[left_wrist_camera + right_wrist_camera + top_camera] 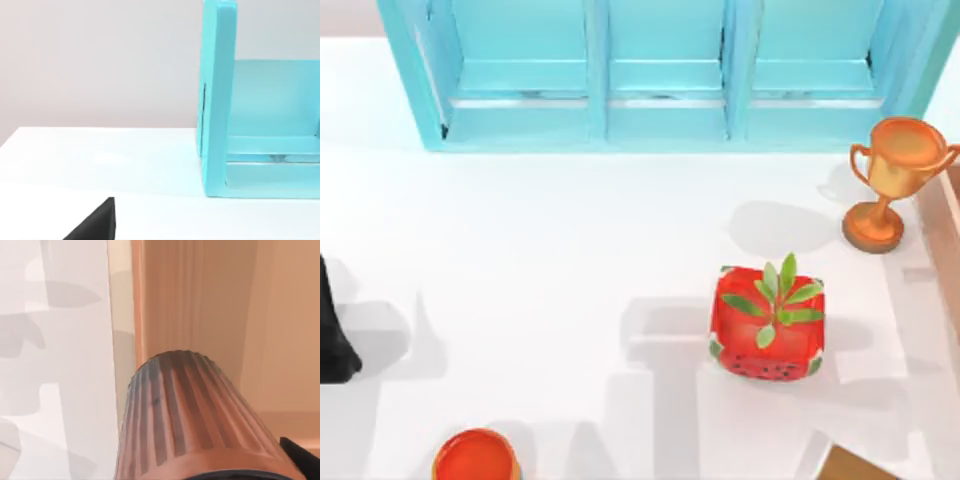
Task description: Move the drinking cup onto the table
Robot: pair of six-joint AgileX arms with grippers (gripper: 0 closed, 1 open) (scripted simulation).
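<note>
Closest to the right wrist camera stands the small ribbed drinking cup (195,415), its fluted sides striped dark maroon and pinkish-orange, seen from very near. It sits against a pale orange-tan wooden surface (200,295) whose straight edge borders the plain white worktop (55,365), which carries grey shadows. A dark bit of the right arm's hardware pokes in at the corner of that view beside the cup; whether the right jaws are apart or clamped on the cup I cannot tell.

From above, the white worktop (540,260) spreads wide. A turquoise-blue shelved cabinet (660,70) runs along its far edge. At the right side stands an orange two-handled trophy cup (898,180), next to a tan wooden strip (942,240) at the worktop's right edge. Nearer the middle right sits a red watermelon-patterned planter (767,325) with green leaves. At the near edge, towards the left, a wider orange-red round vessel (475,457) is partly cut off.

The left arm shows as a black shape (335,335) at the worktop's left edge, parked. Its wrist camera looks across the worktop (100,165) to the cabinet's end panel (217,100), with a black part (97,222) low in view; whether the left jaws are apart or together I cannot tell.
</note>
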